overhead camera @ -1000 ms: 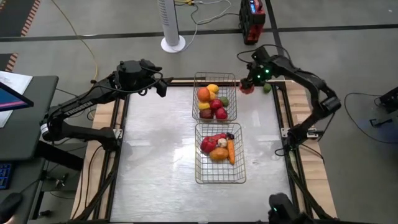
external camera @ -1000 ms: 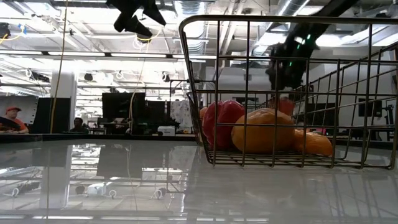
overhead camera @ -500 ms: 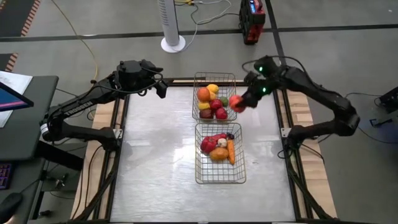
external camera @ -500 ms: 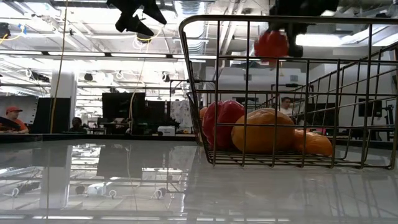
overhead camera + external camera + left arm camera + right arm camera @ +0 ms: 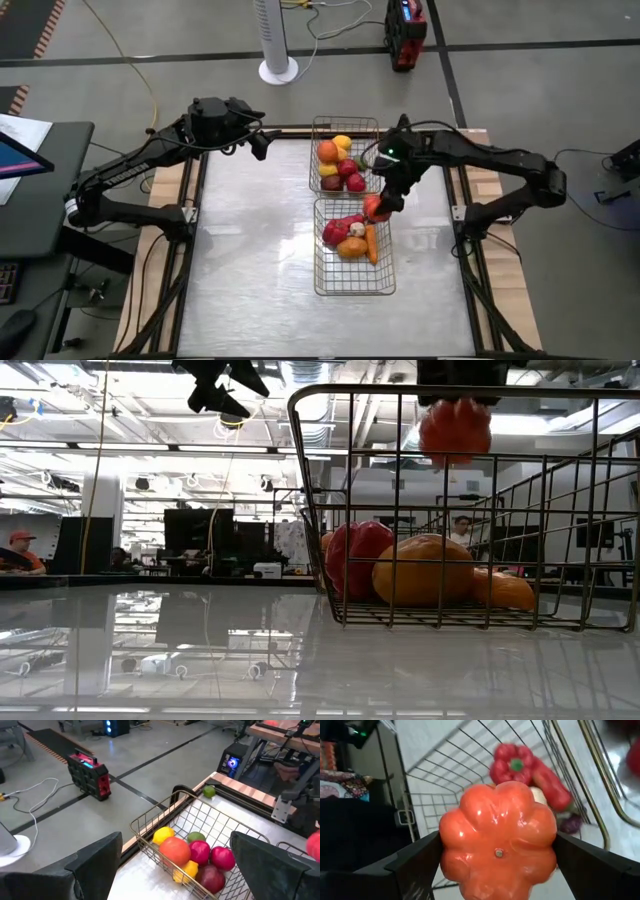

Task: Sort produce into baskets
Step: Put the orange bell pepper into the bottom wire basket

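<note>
My right gripper [image 5: 379, 203] is shut on a red ribbed tomato [image 5: 498, 846], above the far right corner of the near wire basket [image 5: 353, 287]; the tomato also shows in the low view [image 5: 455, 430]. That basket holds red peppers [image 5: 341, 228], a pale garlic, an orange fruit and a carrot [image 5: 372, 243]. The far basket [image 5: 345, 124] holds an orange [image 5: 327, 152], a lemon, red fruits and a lime. A lime [image 5: 209, 792] lies on the table's far right. My left gripper [image 5: 262, 139] is open and empty, high over the table's far left. My right gripper pinches the tomato's two opposite sides [image 5: 547, 850] between its two fingers [image 5: 590, 865]. The fingers come from above, pointing down. The tomato hangs clear above the near basket's rim, its upper side facing the wrist camera.
A white fan base [image 5: 278, 70] and a red-black box [image 5: 405, 35] stand on the floor beyond the table. People sit in the room behind, in the low view [image 5: 20, 550]. Bare tabletop lies left of the baskets [image 5: 250, 230].
My right gripper has carried the red tomato from the table's far right corner up and toward the near and left, past the far basket's right side, to above the near basket's far right corner. The lime stays at the far right.
</note>
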You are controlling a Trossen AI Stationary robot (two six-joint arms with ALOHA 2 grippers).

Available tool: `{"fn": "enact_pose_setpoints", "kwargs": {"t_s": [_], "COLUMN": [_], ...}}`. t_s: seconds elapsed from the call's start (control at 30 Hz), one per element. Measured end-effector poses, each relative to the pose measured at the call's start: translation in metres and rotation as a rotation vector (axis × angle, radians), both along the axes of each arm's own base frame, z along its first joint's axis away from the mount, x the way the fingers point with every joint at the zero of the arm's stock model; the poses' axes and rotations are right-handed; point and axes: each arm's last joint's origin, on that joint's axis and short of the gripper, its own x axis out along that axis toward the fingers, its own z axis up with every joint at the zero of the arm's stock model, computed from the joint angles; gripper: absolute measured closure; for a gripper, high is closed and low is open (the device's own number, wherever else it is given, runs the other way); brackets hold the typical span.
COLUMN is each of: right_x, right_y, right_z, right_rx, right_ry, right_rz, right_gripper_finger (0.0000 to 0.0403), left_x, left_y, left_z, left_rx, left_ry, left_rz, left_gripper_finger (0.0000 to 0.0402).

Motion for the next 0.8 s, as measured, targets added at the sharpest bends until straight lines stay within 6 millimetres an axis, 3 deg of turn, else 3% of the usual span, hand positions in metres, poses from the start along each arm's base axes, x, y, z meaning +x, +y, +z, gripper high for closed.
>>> {"fn": "enact_pose_setpoints", "kwargs": {"t_s": [0.17,0.3,0.37,0.43,0.57,0.8], "right_x": [-0.003,0.001,0.0,0.003,0.023,0.026], "right_y": [-0.008,0.004,0.008,0.003,0.0,-0.005], "right_z": [-0.008,-0.019,-0.027,-0.033,-0.031,-0.018], "right_rx": [0.023,0.005,-0.066,-0.126,0.009,-0.083], "right_ry": [0.078,0.177,0.247,0.298,0.127,0.108], "right_rz": [-0.037,0.059,0.15,0.117,0.109,0.072], "right_gripper_finger": [0.0004,0.0004,0.0004,0.0004,0.0004,0.0005], "left_x": [0.0,0.0,0.0,0.0,0.0,0.001], "left_y": [0.0,0.0,0.0,0.0,0.0,-0.001], "left_z": [0.0,0.0,0.0,0.0,0.0,0.0], "left_rx": [0.0,0.0,0.001,0.003,-0.004,-0.036], "left_ry": [0.0,0.0,0.001,0.002,-0.004,-0.023], "left_rz": [0.0,0.001,0.003,0.004,0.0,-0.049], "left_gripper_finger": [0.0045,0.0045,0.0045,0.0045,0.0045,0.0045]}}
